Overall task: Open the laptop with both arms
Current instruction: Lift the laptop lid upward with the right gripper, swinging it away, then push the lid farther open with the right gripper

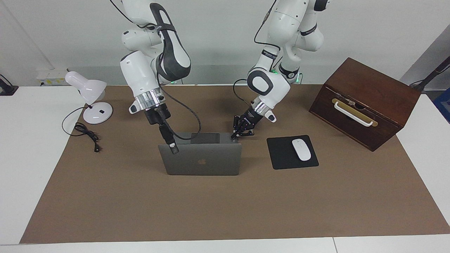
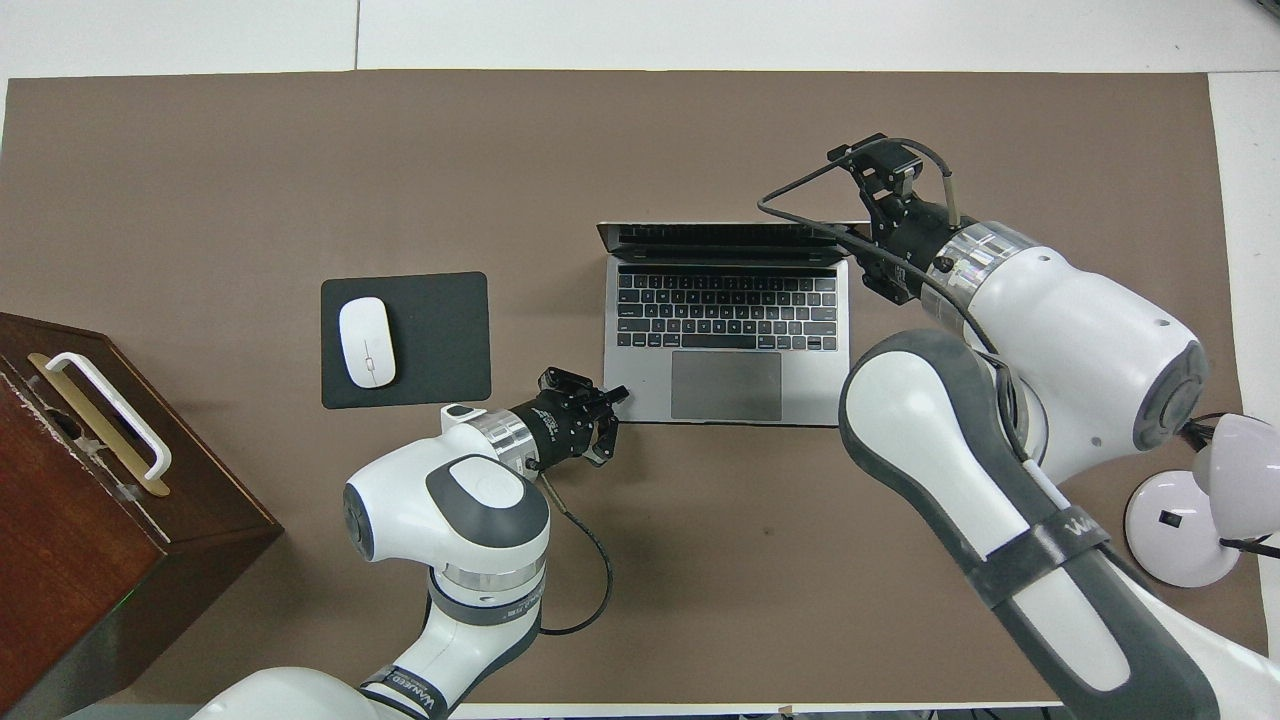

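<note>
The silver-grey laptop (image 1: 204,161) (image 2: 640,370) stands open in the middle of the brown mat, its lid tipped back past upright and its keyboard and trackpad showing from above. My right gripper (image 1: 172,147) (image 2: 868,262) is open at the lid's top corner toward the right arm's end. One finger shows against the lid's outer face; the other is hidden. My left gripper (image 1: 236,135) (image 2: 612,398) is shut, its tips resting on the base's corner nearest the robots, toward the left arm's end.
A black mouse pad (image 1: 281,154) (image 2: 440,340) with a white mouse (image 1: 301,149) (image 2: 366,342) lies beside the laptop. A brown wooden box (image 1: 365,102) (image 2: 70,500) with a white handle stands at the left arm's end. A white lamp (image 1: 92,96) (image 2: 1200,510) and its cord are at the right arm's end.
</note>
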`<state>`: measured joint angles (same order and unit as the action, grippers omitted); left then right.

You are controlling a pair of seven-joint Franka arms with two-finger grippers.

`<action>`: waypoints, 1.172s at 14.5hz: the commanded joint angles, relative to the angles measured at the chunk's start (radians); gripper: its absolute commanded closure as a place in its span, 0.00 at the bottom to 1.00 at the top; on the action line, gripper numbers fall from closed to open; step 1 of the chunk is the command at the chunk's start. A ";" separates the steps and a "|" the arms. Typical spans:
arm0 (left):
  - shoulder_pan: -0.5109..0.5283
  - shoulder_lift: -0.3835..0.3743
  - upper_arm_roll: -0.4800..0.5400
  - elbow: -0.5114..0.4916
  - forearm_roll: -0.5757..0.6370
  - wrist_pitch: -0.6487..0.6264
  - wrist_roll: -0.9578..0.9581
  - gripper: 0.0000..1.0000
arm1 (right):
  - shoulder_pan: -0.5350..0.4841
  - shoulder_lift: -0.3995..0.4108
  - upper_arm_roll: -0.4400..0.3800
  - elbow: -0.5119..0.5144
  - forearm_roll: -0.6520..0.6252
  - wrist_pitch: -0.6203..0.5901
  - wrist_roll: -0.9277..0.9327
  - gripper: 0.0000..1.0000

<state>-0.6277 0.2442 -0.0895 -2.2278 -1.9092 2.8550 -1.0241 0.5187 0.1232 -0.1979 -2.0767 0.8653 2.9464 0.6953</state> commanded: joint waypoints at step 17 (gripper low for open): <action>-0.024 0.040 0.010 0.014 -0.027 0.023 0.026 1.00 | 0.000 0.144 -0.066 0.202 0.054 -0.084 -0.065 0.00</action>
<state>-0.6277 0.2442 -0.0896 -2.2278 -1.9092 2.8551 -1.0232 0.5177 0.2387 -0.2560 -1.9149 0.8655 2.8751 0.6912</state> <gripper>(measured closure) 0.991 0.000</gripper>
